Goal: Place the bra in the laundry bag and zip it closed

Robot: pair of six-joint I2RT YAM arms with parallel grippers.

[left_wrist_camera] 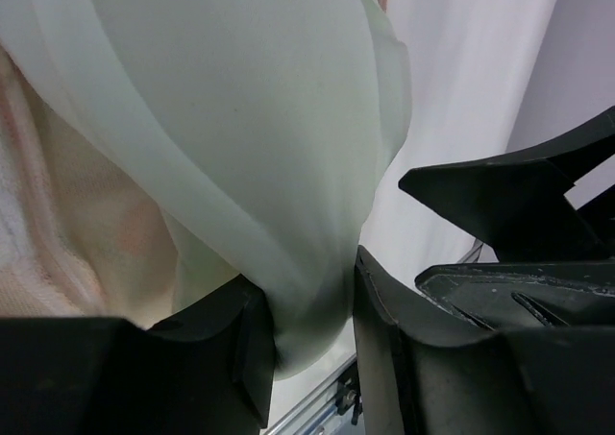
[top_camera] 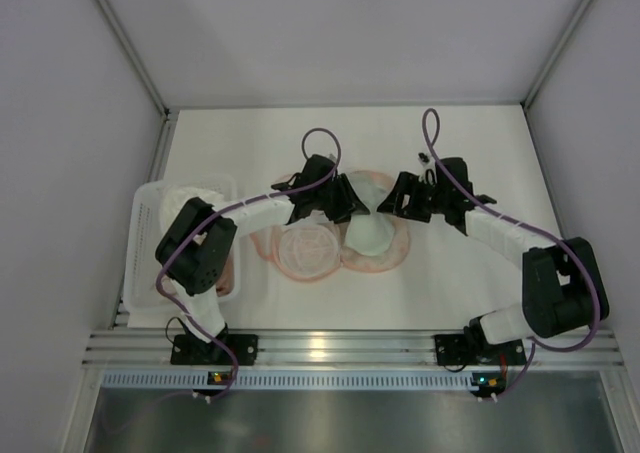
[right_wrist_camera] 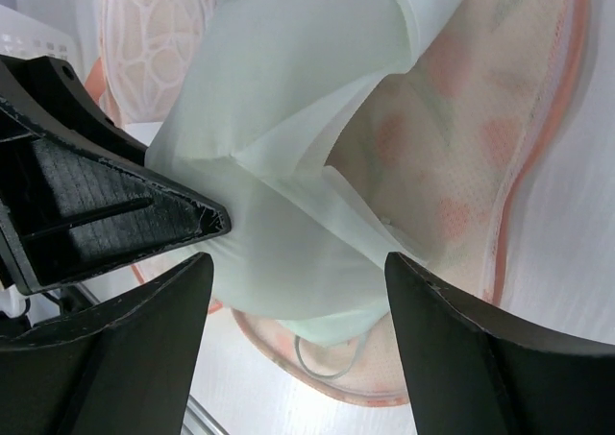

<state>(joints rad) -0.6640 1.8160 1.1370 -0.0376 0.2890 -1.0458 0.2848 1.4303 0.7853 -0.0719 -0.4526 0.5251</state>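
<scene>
While my left end effector (left_wrist_camera: 307,344) pinches a raised fold of the mint-white bra over the laundry bag (right_wrist_camera: 461,137), my right end effector (right_wrist_camera: 298,262) hangs spread wide just beside that fold, gripping nothing. Below both, the bag lies open on the white surface (top_camera: 250,143), floral half on my right. Its left half lies with the mesh panel facing up.
</scene>
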